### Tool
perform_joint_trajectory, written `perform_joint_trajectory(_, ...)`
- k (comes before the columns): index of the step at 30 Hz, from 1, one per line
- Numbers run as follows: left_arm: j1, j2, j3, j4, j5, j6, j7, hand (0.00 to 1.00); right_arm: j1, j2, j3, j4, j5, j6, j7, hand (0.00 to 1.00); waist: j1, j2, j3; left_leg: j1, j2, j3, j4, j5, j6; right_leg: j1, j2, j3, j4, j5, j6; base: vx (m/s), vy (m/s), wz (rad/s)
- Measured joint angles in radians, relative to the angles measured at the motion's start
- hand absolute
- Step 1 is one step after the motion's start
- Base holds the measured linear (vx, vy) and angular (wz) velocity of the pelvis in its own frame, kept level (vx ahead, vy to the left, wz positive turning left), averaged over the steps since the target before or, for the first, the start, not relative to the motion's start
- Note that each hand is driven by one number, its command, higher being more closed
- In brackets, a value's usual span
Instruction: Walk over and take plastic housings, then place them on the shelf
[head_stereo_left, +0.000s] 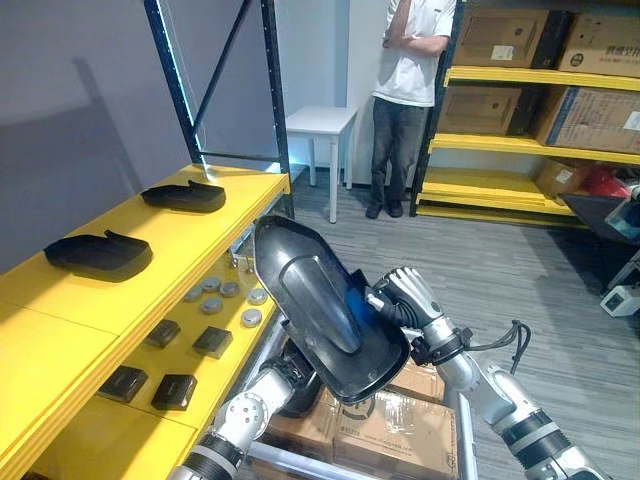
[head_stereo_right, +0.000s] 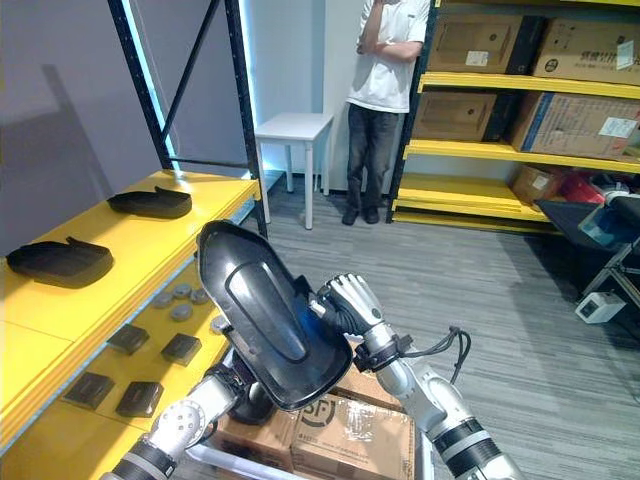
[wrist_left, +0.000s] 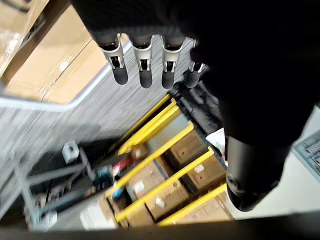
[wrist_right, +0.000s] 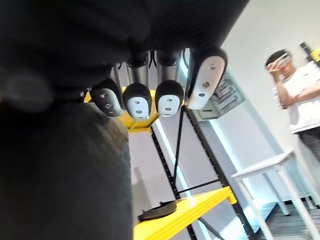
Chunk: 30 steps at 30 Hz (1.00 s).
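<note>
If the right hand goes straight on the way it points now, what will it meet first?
The right hand is curled on the black housing, which leads. Past it the line seems to reach the yellow shelf near its blue upright; depth is unclear.

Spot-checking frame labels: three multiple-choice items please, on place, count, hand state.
1. Where is the large black housing? A on the yellow shelf; B on the white table; C held up, right hand on its edge, left hand beneath.
2. How many other housings lie on that shelf? A one; B two; C four.
3. The right hand is: A curled on the housing; B open, hanging free; C flat on the shelf.
Key: C, raised between the arms; B, two lie there; A, fingers wrap its edge.
</note>
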Motion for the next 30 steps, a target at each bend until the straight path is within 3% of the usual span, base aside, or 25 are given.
perform_joint_trajectory(4,0.03,-0.037,0.002,0.005,0.157,-0.004,0.096,0.0,0.036,0.022,-0.005,0.0,-0.001,0.025,-0.037,1.0,0.003,0.0,-0.001,-0.007,0.001,-0.001,0.0,0.002,0.001,0.0,0.003,-0.002,-0.012,0.006,0.0,0.0,0.0,0.0)
perform_joint_trajectory(8,0.093,-0.078,0.036,0.046,0.311,-0.012,0.129,0.0,0.071,0.047,-0.039,0.0,-0.001,0.039,-0.049,1.0,0.004,-0.001,-0.001,-0.008,0.004,-0.003,0.0,0.004,-0.001,0.0,0.007,-0.003,-0.012,0.006,0.0,0.0,0.0,0.0)
perform_joint_trajectory(13,0.206,-0.079,0.128,0.013,0.426,-0.099,0.127,0.0,0.131,0.047,-0.174,-0.001,0.0,0.057,-0.064,1.0,0.014,-0.001,-0.001,-0.012,0.002,-0.01,-0.001,0.006,-0.004,0.0,0.009,-0.009,-0.011,0.006,0.0,0.0,-0.001,0.03)
perform_joint_trajectory(17,0.29,-0.077,0.171,-0.156,0.435,-0.166,0.045,0.0,0.179,0.043,-0.22,-0.03,0.0,0.061,-0.066,1.0,0.016,-0.001,-0.002,-0.017,-0.003,-0.023,-0.001,0.007,-0.003,0.001,0.006,-0.023,-0.009,0.005,0.002,-0.01,0.01,0.09)
perform_joint_trajectory(21,0.341,-0.075,0.171,-0.301,0.403,-0.204,-0.099,0.0,0.193,0.042,-0.219,-0.032,-0.002,0.061,-0.066,1.0,0.027,-0.001,-0.002,-0.021,-0.008,-0.031,-0.001,0.011,0.002,0.001,0.0,-0.033,-0.004,0.003,0.004,-0.02,0.013,0.08)
perform_joint_trajectory(25,0.385,-0.067,0.19,-0.36,0.338,-0.204,-0.227,0.0,0.193,0.041,-0.219,-0.032,-0.008,0.06,-0.064,1.0,0.027,0.0,-0.002,-0.027,-0.014,-0.045,-0.001,0.015,0.007,0.001,-0.005,-0.043,-0.004,0.003,0.005,-0.02,0.011,0.08)
perform_joint_trajectory(30,0.397,-0.026,0.188,-0.419,0.327,-0.177,-0.32,0.0,0.193,0.038,-0.201,-0.03,-0.008,0.059,-0.048,1.0,0.027,0.0,-0.002,-0.031,-0.022,-0.049,-0.001,0.016,0.008,0.0,-0.013,-0.056,-0.006,0.003,0.006,-0.01,0.013,0.05)
